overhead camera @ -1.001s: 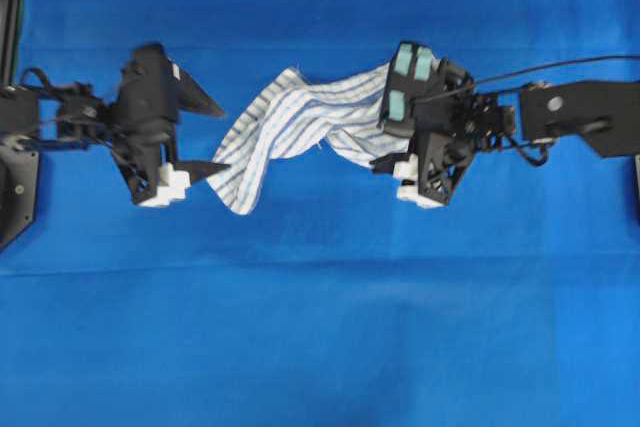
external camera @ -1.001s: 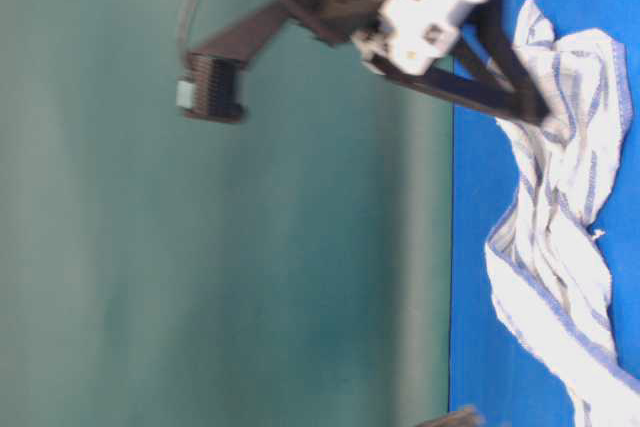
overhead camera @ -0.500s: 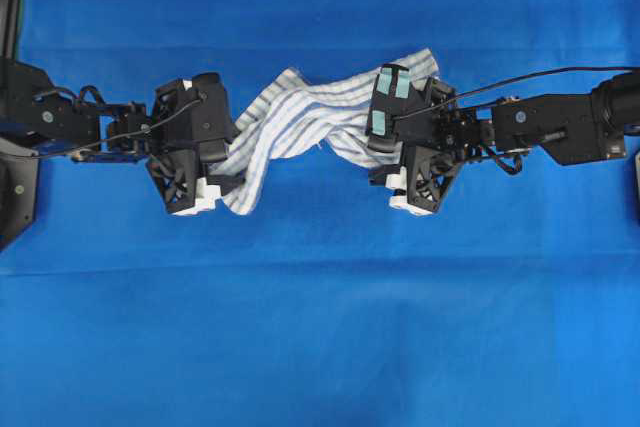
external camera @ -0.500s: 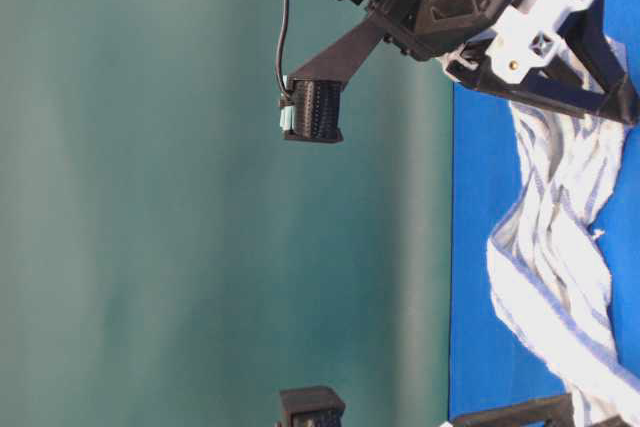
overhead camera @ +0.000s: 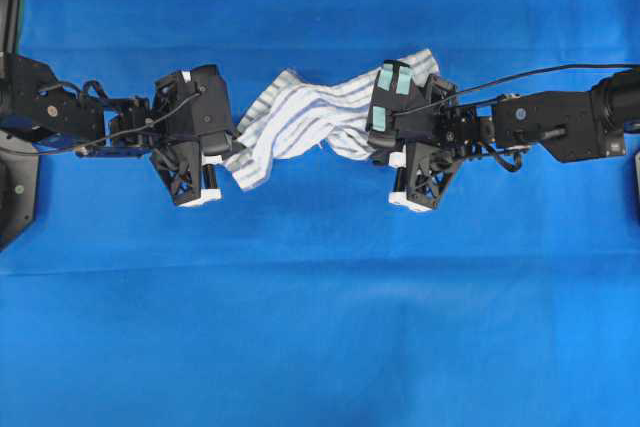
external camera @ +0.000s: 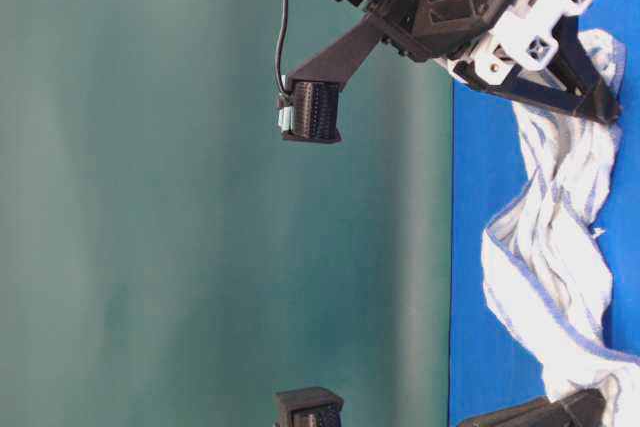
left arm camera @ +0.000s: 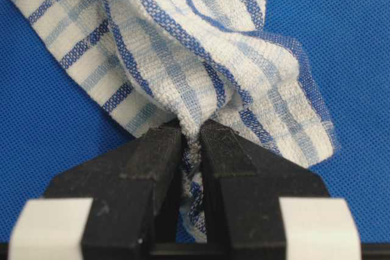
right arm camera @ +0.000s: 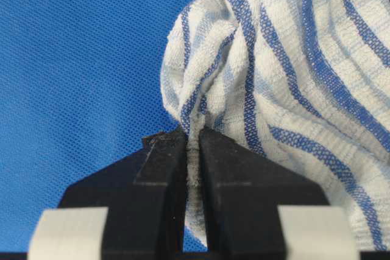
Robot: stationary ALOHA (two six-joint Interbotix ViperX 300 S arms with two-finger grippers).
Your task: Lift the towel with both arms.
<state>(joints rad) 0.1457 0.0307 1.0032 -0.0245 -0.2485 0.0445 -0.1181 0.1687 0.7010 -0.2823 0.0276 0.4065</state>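
Observation:
The towel (overhead camera: 300, 122), white with blue and grey stripes, lies crumpled on the blue table cover between the two arms. My left gripper (overhead camera: 224, 153) is shut on the towel's left end. The left wrist view shows a fold of towel (left arm camera: 183, 47) pinched between the black fingertips of that gripper (left arm camera: 192, 129). My right gripper (overhead camera: 386, 153) is shut on the towel's right end, with a thin fold of towel (right arm camera: 292, 77) squeezed between its tips (right arm camera: 192, 132). From table level the towel (external camera: 560, 267) still rests on the cover, the right gripper (external camera: 605, 112) at one end and the left gripper (external camera: 590, 402) at the other.
The blue table cover (overhead camera: 320, 327) spreads all round the towel. A dark base plate (overhead camera: 15, 187) sits at the left edge of the table. A black cable (overhead camera: 520, 75) runs along the right arm. A green wall (external camera: 200, 247) stands behind.
The left gripper came down onto the towel's end. Both grippers then closed from wide open onto the cloth, bunching its ends.

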